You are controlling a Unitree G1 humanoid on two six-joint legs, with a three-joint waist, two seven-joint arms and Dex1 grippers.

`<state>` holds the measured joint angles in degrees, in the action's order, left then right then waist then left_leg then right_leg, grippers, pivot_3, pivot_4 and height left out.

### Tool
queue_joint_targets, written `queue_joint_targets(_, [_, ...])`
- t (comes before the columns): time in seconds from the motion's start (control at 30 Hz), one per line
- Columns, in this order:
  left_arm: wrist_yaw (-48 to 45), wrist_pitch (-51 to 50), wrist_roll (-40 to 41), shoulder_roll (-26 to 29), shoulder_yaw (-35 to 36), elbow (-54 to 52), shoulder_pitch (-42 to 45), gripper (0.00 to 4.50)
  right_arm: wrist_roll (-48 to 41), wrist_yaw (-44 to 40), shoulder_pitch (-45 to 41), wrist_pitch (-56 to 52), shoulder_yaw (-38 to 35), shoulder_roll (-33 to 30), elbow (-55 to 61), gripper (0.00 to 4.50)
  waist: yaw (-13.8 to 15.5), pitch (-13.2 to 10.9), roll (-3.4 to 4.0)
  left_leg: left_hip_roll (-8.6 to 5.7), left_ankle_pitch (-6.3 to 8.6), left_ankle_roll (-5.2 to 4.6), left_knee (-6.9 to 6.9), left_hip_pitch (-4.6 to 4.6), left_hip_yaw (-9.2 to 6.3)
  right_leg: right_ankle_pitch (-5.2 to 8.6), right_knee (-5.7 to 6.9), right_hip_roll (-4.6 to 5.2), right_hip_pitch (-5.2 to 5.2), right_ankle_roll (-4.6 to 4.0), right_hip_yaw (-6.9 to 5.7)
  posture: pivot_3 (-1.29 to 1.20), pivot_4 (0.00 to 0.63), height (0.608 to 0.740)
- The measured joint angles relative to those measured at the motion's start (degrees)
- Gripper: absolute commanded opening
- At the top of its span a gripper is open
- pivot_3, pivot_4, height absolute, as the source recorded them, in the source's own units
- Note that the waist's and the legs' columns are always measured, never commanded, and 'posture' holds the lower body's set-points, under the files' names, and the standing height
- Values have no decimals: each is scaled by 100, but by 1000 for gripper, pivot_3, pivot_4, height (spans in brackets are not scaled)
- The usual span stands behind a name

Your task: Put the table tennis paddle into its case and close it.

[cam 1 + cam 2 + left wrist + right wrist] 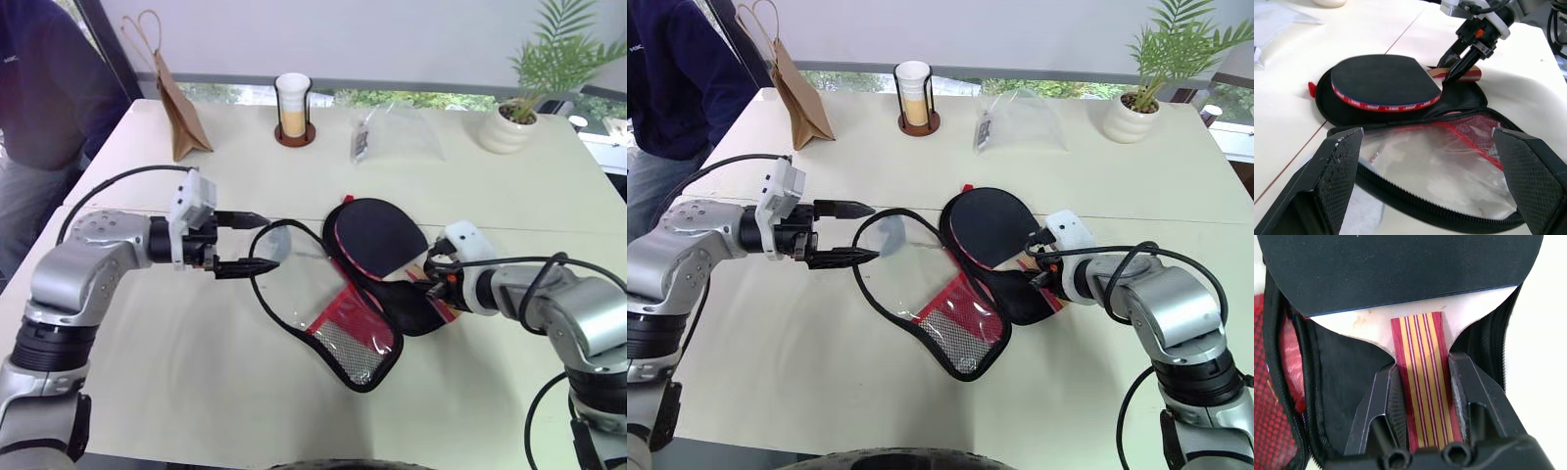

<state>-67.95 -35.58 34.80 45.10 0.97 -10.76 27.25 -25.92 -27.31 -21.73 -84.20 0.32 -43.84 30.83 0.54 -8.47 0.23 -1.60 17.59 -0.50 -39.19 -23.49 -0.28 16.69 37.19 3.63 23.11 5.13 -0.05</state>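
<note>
A cream table [196, 372] is seen, with the case [338, 328] lying unzipped near its middle, clear plastic window and red mesh panel exposed. The table tennis paddle [377, 238] is laid on the case's black half, its handle pinched between the fingers of the right gripper [1425, 396]. The left gripper [257, 243] is held spread wide at the case's raised rim, nothing between its fingers. White lettering on the paddle's red rim cannot be read.
</note>
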Motion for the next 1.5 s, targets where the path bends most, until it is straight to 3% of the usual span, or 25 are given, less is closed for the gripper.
queue_joint_targets(0.3, [96, -13, 54, 10, 31, -107, -65, 4398, 2, 5, -349, 188, 295, 60, -346, 850, 1, 0, 0, 0, -1, 2, 0, 0, 0, 0, 0, 0, 0, 0, 0, 0, 150, 740])
queue_joint_targets(0.53, [177, -13, 84, 40, 60, -165, -164, 4398, -5, -21, -370, 349, 443, 42, -385, 4318, -3, 0, 0, 0, 0, 0, 0, 0, 0, 0, 0, 0, 0, 0, 0, 0, 150, 740])
queue_joint_targets(0.57, [184, -17, 86, 40, 60, -169, -198, 4398, -9, -25, -377, 347, 445, 39, -383, 4466, -2, 0, 0, 0, 0, 0, 0, 0, 0, 0, 0, 0, 0, 0, 0, 0, 150, 740])
queue_joint_targets(0.7, [155, -40, 93, 269, 177, -216, -446, 4398, -186, -200, -535, 257, 197, -18, -283, 4466, -15, 0, 0, 1, 2, -4, 2, 0, 0, 0, 0, 0, 3, 0, 0, 0, 150, 740])
queue_joint_targets(0.9, [-381, 275, -157, 1455, 769, 265, -890, 4398, -868, -853, -818, 187, -1055, -432, -14, 4466, -33, -1, 2, 5, 13, -22, 9, 1, 0, 0, -3, 0, 5, -1, 0, 0, 150, 740])
queue_joint_targets(1.0, [-809, 699, -415, 1956, 946, 606, -1165, 4398, -1011, -1051, -802, 319, -1249, -640, -41, 4466, -25, -2, 4, 4, 14, -23, 8, 1, 2, 0, -4, 6, 4, -1, 0, 0, 150, 740])
queue_joint_targets(1.07, [-1008, 989, -580, 2010, 920, 740, -1317, 4398, -1013, -1128, -802, 500, -1266, -815, -189, 4466, -3, -2, 4, 4, 14, -23, 9, 1, 2, 1, -4, 8, 2, -2, 0, 0, 150, 740])
queue_joint_targets(1.23, [-968, 1258, -819, 1304, 291, 556, -1198, 4398, -908, -1199, -816, 996, -1250, -1088, -594, 4466, 19, -3, 3, 2, 15, -25, 7, 0, 3, 0, -4, 15, 1, -2, 1, 0, 150, 740])
queue_joint_targets(1.4, [-673, 1374, -1163, -37, -888, 357, -532, 4398, -798, -1251, -856, 1334, -1275, -1408, -861, 4466, 13, -2, 0, 1, 15, -24, 4, -3, 3, 0, -1, 8, 2, -1, 1, 0, 150, 740])
queue_joint_targets(1.5, [-649, 1345, -1174, -575, -1130, 622, 98, 4398, -799, -1236, -815, 1339, -1397, -1518, -896, 4466, 4, -3, 3, 4, 13, -24, 5, -3, 5, 0, 0, 1, 6, -1, 2, 0, 150, 740])
